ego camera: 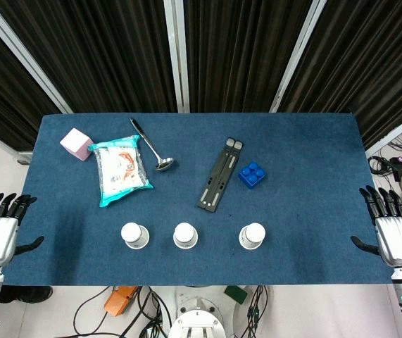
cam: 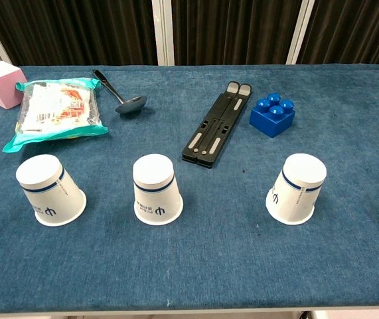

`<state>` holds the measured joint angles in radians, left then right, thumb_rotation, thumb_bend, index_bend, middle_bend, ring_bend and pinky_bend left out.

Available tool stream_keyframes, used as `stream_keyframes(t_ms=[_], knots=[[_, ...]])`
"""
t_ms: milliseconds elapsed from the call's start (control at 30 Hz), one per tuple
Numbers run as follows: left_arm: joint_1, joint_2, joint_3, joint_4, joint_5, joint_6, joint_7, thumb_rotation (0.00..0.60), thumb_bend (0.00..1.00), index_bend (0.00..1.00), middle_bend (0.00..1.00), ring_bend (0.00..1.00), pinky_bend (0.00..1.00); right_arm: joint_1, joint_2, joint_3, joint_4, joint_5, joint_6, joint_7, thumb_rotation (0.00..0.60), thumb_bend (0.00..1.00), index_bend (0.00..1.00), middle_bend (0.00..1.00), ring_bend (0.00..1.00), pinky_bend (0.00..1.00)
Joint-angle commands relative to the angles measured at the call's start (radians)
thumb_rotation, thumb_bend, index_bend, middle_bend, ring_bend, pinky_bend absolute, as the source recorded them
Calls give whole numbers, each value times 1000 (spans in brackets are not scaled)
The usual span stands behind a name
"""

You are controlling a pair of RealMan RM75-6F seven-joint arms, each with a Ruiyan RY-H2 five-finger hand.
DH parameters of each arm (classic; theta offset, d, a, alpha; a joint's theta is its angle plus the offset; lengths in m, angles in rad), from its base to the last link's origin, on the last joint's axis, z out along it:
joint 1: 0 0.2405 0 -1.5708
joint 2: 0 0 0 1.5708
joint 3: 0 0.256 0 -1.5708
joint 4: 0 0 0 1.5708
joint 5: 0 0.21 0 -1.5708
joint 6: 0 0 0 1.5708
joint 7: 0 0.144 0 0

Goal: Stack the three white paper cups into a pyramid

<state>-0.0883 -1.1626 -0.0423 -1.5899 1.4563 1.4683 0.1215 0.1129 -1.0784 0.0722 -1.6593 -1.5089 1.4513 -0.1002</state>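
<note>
Three white paper cups stand upside down in a row near the table's front edge: the left cup (ego camera: 135,235) (cam: 49,190), the middle cup (ego camera: 185,235) (cam: 156,189) and the right cup (ego camera: 252,236) (cam: 297,189). They stand apart and none touches another. My left hand (ego camera: 1,230) hangs off the table's left side with its fingers spread and holds nothing. My right hand (ego camera: 393,230) hangs off the right side, likewise spread and holding nothing. The chest view shows neither hand.
Behind the cups lie a teal snack packet (ego camera: 120,169) (cam: 55,109), a pink cube (ego camera: 77,144) (cam: 0,84), a metal ladle (ego camera: 152,146) (cam: 119,95), a black folding stand (ego camera: 220,174) (cam: 218,123) and a blue toy brick (ego camera: 252,174) (cam: 273,115). The blue table cloth (ego camera: 313,190) covers the table.
</note>
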Motion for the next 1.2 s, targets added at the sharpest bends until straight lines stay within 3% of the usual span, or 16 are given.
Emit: stream_keyframes(t_ms=[33, 267, 567, 800, 1200], knots=[[-3, -1, 1, -3, 7, -4, -16, 600, 150, 185, 150, 88, 1, 1, 2, 4, -4, -4, 7, 1, 600, 213, 0, 107, 0, 2], [-36, 8, 15, -39, 58, -44, -63, 600, 144, 185, 150, 88, 2, -15, 24, 8, -11, -11, 44, 20, 600, 214, 0, 107, 0, 2], [-167, -17, 41, -117, 138, -232, -120, 600, 135, 185, 151, 101, 2, -31, 31, 1, -6, -15, 61, 39, 600, 213, 0, 107, 0, 2], [-268, -62, 25, -153, 75, -402, -165, 600, 135, 185, 150, 100, 2, -30, 22, 5, 7, -25, 71, 43, 600, 214, 0, 107, 0, 2], [-317, -131, 16, -145, -11, -459, -104, 600, 177, 245, 150, 94, 1, -20, 15, 9, 22, -19, 55, 52, 600, 213, 0, 107, 0, 2]])
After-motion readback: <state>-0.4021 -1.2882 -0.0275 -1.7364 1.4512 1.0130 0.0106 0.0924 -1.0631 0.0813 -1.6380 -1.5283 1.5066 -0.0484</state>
